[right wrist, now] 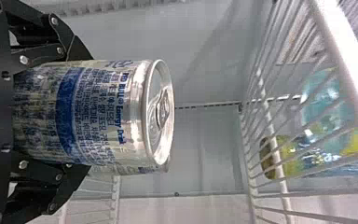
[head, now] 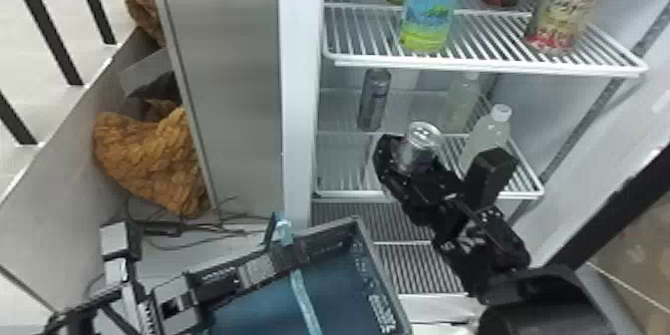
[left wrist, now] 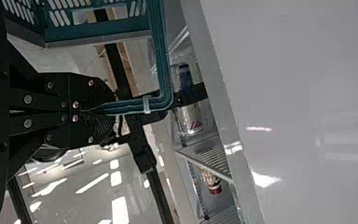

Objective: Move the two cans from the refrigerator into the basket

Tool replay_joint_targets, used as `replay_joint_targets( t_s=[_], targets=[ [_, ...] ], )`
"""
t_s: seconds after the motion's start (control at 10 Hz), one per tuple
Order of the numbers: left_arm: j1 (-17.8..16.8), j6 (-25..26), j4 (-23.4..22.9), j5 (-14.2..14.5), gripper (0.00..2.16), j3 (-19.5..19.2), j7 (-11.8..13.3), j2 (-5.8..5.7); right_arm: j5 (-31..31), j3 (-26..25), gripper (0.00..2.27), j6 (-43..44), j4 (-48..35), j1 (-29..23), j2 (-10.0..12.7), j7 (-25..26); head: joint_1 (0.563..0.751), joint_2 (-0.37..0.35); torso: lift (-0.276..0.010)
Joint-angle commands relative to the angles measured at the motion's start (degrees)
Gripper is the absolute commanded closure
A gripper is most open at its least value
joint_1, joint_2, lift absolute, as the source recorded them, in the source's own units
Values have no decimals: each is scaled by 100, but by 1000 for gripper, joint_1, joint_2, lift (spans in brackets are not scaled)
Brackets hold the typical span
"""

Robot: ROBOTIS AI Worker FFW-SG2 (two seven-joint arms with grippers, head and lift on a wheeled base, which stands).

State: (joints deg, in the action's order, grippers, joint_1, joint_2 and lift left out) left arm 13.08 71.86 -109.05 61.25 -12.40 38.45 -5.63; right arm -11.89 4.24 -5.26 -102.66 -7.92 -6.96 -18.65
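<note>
Right gripper clamps one can, other can beyond it; basket lower left of it, handle pinched by left gripper. Probably carry-out next; clear shelf, release low inside.

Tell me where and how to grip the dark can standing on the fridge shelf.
Take the dark can around mid-height, squeezing its straight sides, coming level from the open front of the fridge. It stands upright, and the wire shelf above would likely hamper a grip from the top.
</note>
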Motion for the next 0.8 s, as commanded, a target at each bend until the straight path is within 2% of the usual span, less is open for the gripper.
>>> replay_joint_targets(
  t_s=[0.0,0.3,0.7],
  targets=[
    [14,0,0,10,1210,-6,4,0,-171,-24,1282,-205,-512,-361,-34,-16,695,-104,-219],
    [28,0,0,22,1210,-17,4,0,-308,-58,1282,-711,-1286,-881,-60,-139,695,-97,-219],
    [56,0,0,22,1210,-40,4,9,-559,22,1282,-1133,-1609,-1317,-78,-350,695,-79,-219]
  ],
)
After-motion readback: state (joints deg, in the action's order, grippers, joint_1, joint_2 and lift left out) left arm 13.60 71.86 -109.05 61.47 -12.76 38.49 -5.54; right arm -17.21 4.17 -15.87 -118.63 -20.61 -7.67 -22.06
